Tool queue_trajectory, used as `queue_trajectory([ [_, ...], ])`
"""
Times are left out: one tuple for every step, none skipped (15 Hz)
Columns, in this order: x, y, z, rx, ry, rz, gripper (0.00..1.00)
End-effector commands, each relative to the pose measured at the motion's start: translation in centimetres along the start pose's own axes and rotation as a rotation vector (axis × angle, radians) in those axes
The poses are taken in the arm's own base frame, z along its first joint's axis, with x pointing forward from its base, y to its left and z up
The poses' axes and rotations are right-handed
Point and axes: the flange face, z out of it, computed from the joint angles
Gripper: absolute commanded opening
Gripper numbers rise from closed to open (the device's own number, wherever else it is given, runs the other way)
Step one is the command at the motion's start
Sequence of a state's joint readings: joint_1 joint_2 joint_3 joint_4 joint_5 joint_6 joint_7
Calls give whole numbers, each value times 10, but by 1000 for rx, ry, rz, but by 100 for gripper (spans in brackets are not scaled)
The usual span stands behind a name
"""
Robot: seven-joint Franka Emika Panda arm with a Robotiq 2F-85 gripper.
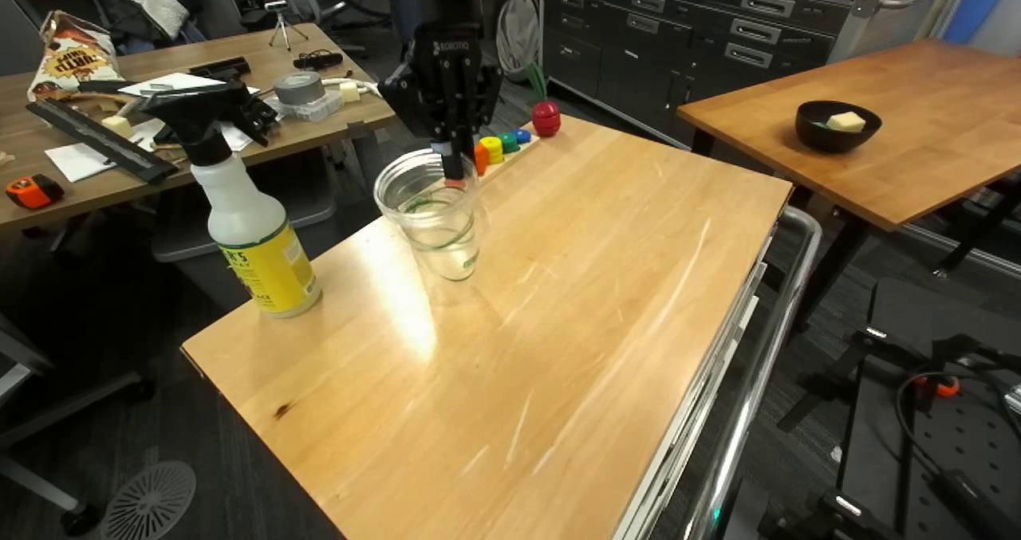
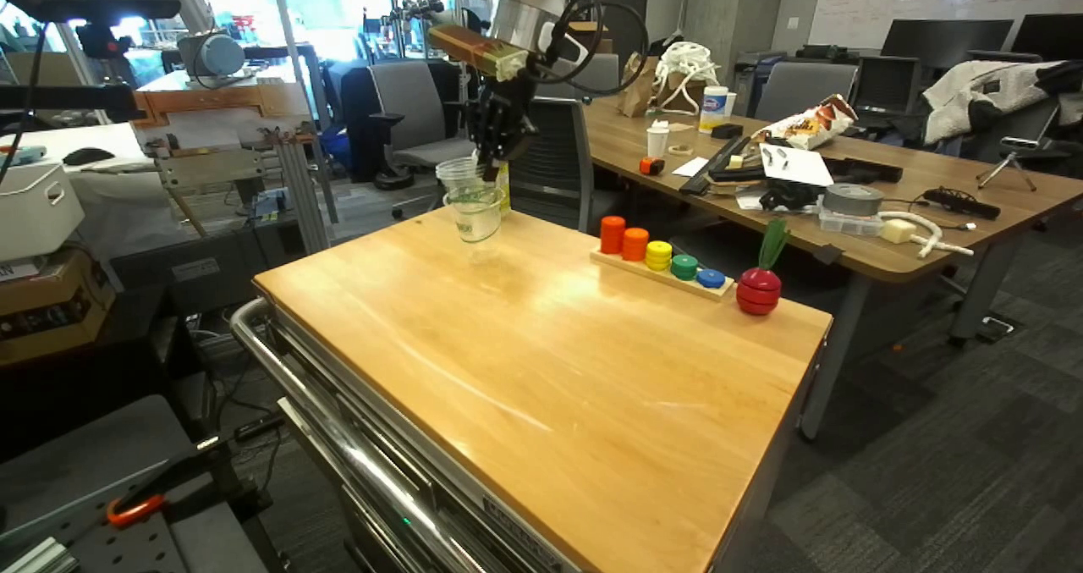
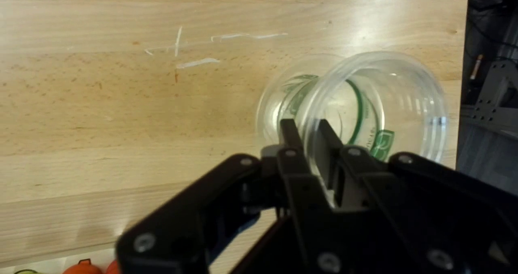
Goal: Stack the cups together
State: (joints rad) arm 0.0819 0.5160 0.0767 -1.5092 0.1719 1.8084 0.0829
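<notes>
My gripper (image 3: 306,124) has its fingers close together on the near wall and rim of a clear cup (image 3: 417,96). This cup shows several rim rings; I cannot tell how many cups are nested in it. Another clear cup (image 3: 270,104) stands lower, partly under it and offset to the left in the wrist view. In both exterior views the held cup (image 1: 392,193) (image 2: 454,171) is above and slightly to the side of the lower cup (image 1: 459,259) (image 2: 475,219). The gripper (image 1: 455,167) (image 2: 491,169) points down at the held rim. The cups overlap in view, so their contact is unclear.
A yellow-labelled spray bottle (image 1: 271,273) stands near the table corner; the cups partly hide it in an exterior view (image 2: 505,185). A wooden rack with colourful blocks (image 2: 658,256) and a red radish toy (image 2: 758,292) stand along one edge. A table edge (image 3: 461,71) lies right of the cups.
</notes>
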Motion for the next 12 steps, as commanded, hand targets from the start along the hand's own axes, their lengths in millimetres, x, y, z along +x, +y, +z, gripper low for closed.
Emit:
queue_trajectory([
  [-2, -1, 5, -41, 34, -13, 48],
  [-3, -2, 6, -43, 41, -16, 57],
  [-4, -2, 5, -45, 47, -18, 64],
  [-4, -3, 5, -51, 57, -22, 73],
  [-5, -3, 4, -56, 65, -25, 80],
  [-5, -4, 2, -61, 76, -27, 88],
  [-6, -4, 1, -70, 84, -29, 95],
  [-9, -4, -2, -87, 87, -24, 99],
  [-12, -4, -6, -102, 90, -22, 100],
  [-16, -4, -13, -120, 101, -22, 100],
  [-21, -4, -20, -139, 109, -22, 100],
  [-28, -2, -31, -151, 123, -25, 100],
])
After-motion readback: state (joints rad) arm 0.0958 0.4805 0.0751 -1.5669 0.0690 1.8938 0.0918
